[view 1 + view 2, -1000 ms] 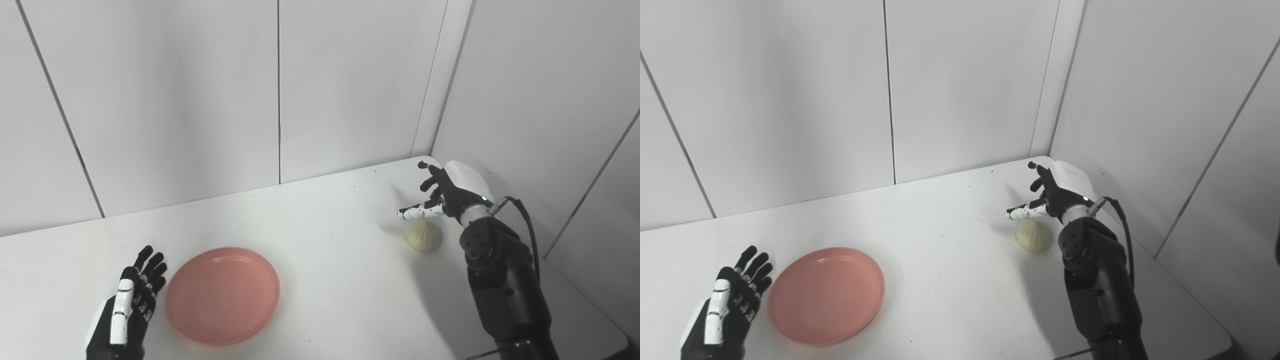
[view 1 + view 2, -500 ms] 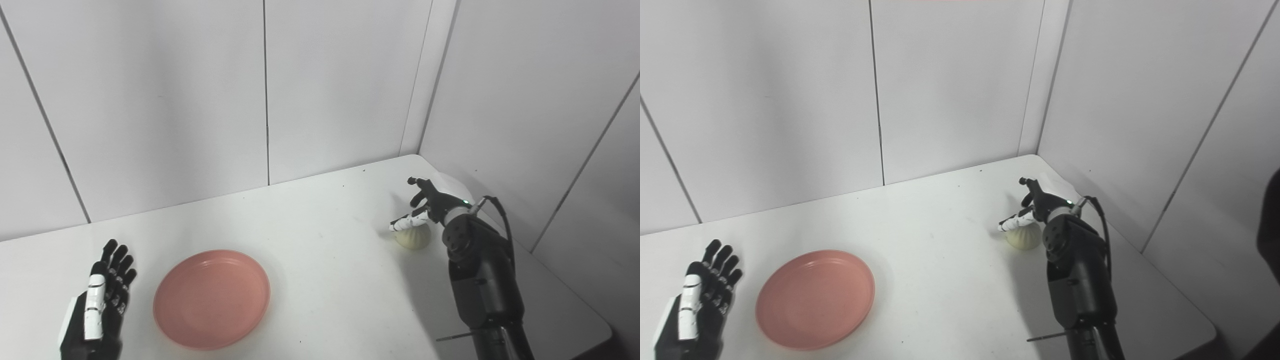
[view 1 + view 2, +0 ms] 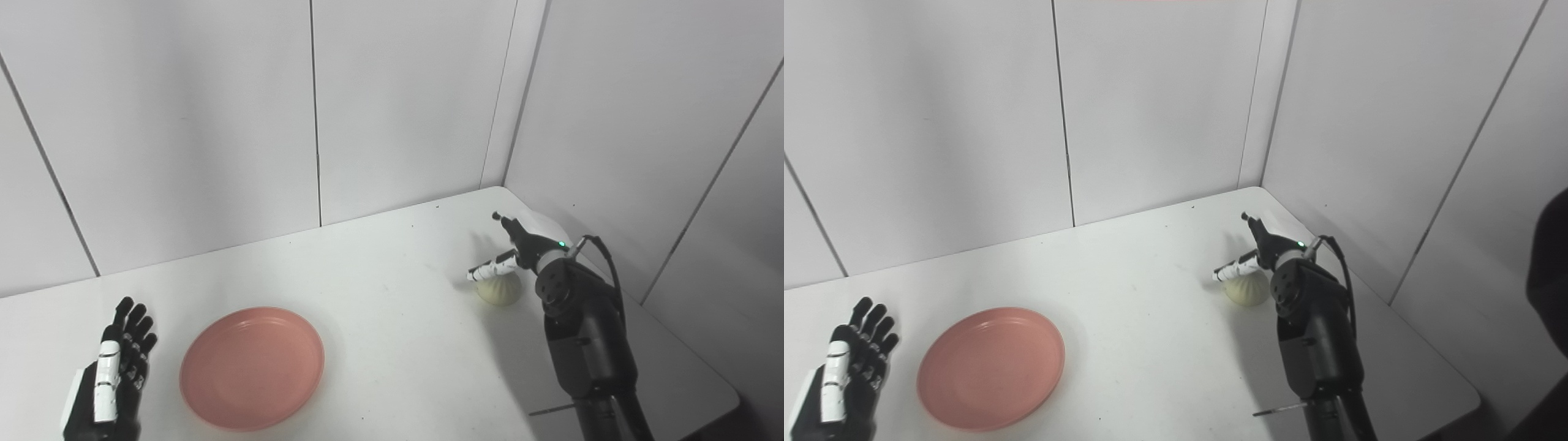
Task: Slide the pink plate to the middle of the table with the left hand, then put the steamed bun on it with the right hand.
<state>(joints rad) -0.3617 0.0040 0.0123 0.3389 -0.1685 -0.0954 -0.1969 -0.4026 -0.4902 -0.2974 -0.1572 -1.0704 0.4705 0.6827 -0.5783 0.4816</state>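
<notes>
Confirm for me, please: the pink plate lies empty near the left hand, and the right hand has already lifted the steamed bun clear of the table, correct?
Not quite. The steamed bun sits on the table, as the left eye view shows; the right hand is open above it. The pink plate does lie empty near the left hand.

White table (image 3: 392, 288) in a corner of pale seamed wall panels (image 3: 184, 122).
</notes>
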